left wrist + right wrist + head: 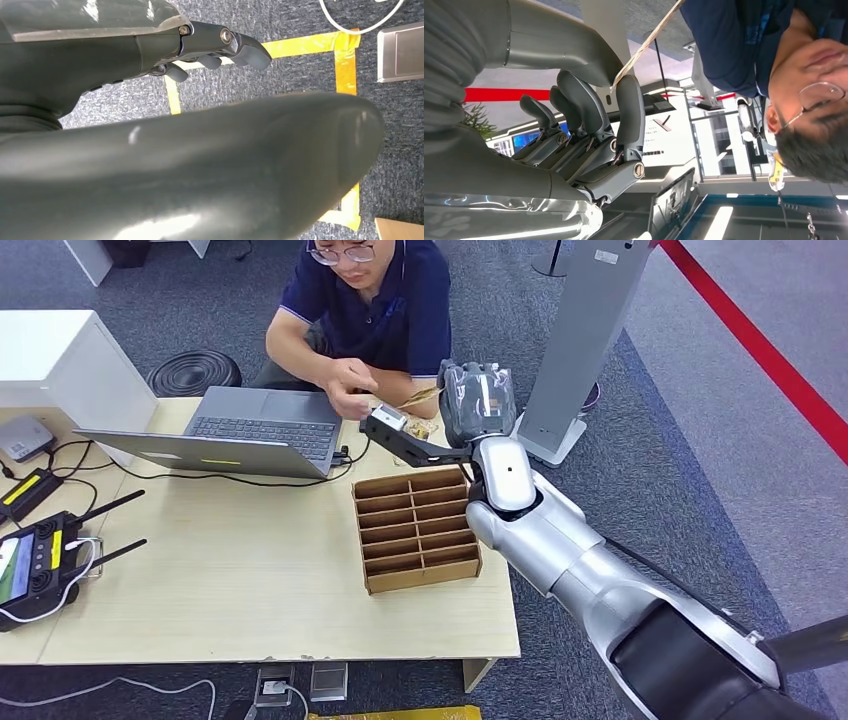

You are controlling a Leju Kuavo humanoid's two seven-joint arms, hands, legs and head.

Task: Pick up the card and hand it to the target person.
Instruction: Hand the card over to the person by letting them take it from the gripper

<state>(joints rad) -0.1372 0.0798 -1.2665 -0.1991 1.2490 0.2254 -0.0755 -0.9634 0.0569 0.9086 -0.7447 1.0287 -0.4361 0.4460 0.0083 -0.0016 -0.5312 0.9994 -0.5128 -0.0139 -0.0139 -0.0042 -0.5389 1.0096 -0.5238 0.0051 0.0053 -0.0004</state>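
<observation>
My right hand [478, 400] reaches over the table's far edge toward the seated person [375, 300]. It pinches a thin tan card [420, 397] between thumb and finger. In the right wrist view the card [646, 42] shows edge-on, rising from my right hand [589, 125] toward the person's chest. The person's hand [348, 382] hovers close to the card's free end; whether it touches is unclear. My left hand [220, 47] hangs over the carpet, fingers loosely apart, holding nothing.
A wooden divider box [415, 530] stands on the table [250, 590] just under my right forearm. An open laptop [255, 430] sits in front of the person. A controller with cables [35, 560] lies at the left edge. A grey stand [585, 340] rises at the right.
</observation>
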